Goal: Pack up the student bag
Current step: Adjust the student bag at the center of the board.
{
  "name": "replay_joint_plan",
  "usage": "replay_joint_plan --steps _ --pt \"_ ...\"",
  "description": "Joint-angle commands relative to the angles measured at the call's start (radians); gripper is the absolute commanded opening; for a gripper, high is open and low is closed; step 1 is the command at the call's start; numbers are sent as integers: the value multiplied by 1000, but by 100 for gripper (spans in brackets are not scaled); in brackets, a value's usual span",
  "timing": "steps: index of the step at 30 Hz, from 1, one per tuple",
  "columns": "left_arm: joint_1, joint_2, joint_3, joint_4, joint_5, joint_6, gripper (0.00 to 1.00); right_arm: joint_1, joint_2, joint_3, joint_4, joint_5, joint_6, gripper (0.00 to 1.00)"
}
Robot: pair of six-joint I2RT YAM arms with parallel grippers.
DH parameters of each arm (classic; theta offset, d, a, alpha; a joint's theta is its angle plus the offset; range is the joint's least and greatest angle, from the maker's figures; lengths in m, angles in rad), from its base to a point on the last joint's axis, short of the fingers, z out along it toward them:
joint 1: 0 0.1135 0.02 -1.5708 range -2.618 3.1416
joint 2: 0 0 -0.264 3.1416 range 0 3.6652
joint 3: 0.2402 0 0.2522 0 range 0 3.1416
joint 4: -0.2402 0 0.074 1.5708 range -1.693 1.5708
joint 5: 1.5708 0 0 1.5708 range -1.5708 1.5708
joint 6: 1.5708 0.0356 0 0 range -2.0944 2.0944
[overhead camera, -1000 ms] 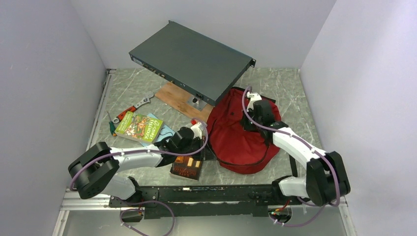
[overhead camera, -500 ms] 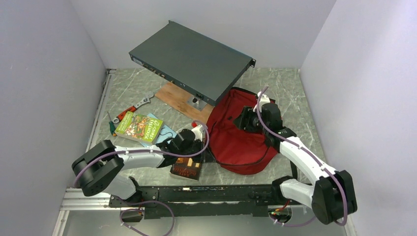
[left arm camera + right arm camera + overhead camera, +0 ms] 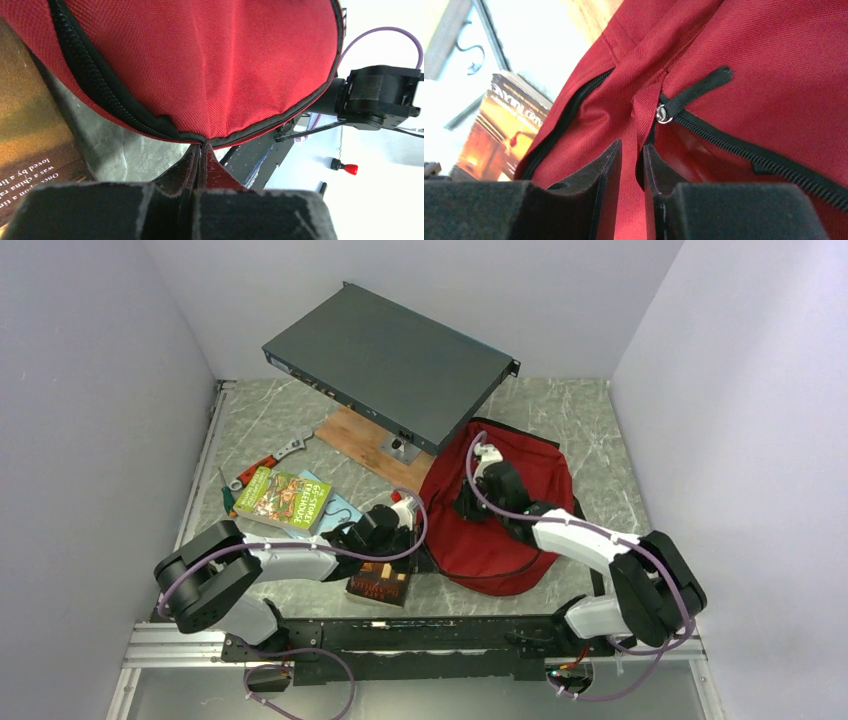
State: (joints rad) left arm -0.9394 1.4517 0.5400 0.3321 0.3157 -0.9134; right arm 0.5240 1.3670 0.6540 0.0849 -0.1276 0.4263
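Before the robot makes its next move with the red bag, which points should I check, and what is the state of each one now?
1. Left claw shut on the edge of the student bag: ok.
2. Right claw gripping firmly: cannot tell; a red fabric strip lies between its jaws.
3. Zipper pull in view and free, just beyond the right claw: ok.
4. Bag opening wide enough for a book: not ok; only a narrow gap shows by the zipper pull.
5. Books packed: not ok; the brown book and the green book lie outside the bag.
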Motion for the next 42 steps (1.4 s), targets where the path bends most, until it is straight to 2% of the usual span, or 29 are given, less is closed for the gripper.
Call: replay_joint_plan --steps 1,2,4,6,9,12,15,19,32,36,42 --pt "-12 42 -23 51 27 -19 0 101 -71 -76 87 266 -121 23" --pt "-13 48 -23 55 29 -22 0 111 -80 -88 91 282 -138 24" --pt "-13 58 -24 61 27 -26 0 117 -100 -98 89 275 -148 34" --pt "-15 66 -24 64 25 -30 0 109 -137 -79 51 232 -109 40" --pt "-17 70 -25 65 21 -36 0 94 -204 -58 20 216 -1 45" --pt "-18 75 -20 63 17 -38 0 76 -234 -20 -61 274 146 50" --pt "-23 80 -13 57 16 -36 0 66 -204 52 -190 374 295 50" --pt "-29 88 -5 53 17 -35 0 56 -145 100 -222 405 354 47" --pt "-36 98 17 44 23 -26 0 -42 66 137 -90 267 347 39" --pt "-36 99 16 47 26 -25 0 -42 81 125 -20 235 331 39" --pt "-36 99 11 56 29 -28 0 -44 35 118 -17 240 338 39"
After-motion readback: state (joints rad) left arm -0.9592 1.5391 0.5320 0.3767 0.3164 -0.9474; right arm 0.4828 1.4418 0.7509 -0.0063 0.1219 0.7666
